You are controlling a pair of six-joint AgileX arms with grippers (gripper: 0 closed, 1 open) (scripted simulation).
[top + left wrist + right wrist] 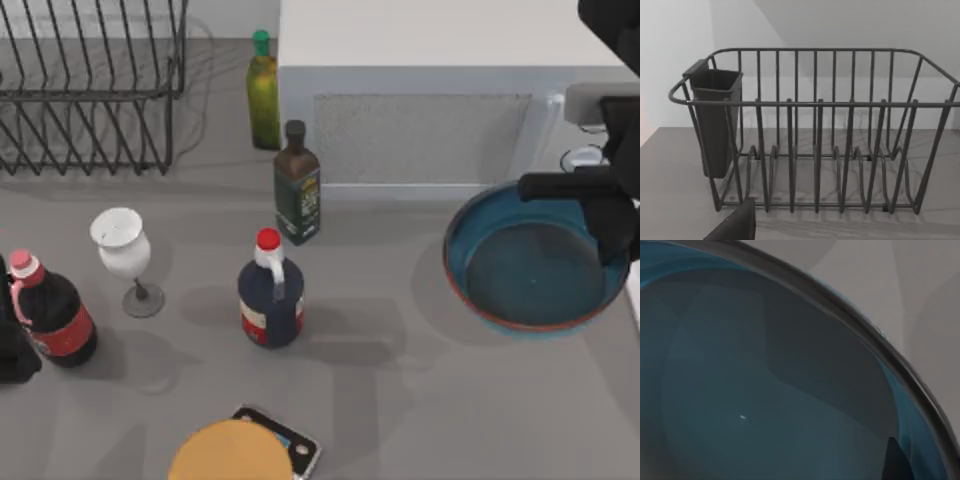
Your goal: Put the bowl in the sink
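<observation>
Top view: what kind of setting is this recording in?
Most likely a rendered kitchen counter. A wire dish rack stands at the back left, oil bottles and a wine glass sit on the grey surface, and the right gripper is at the teal bowl.

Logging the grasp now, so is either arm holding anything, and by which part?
Yes, the right gripper holds the bowl by its rim. The right gripper sits over the right side of the wide teal-blue bowl with a reddish-brown rim. The left arm is parked at the table's left edge.

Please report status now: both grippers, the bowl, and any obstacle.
Right gripper holding bowl's right rim. Left arm parked at table's left edge. Bowl held above table, right side. Nothing blocking.
</observation>
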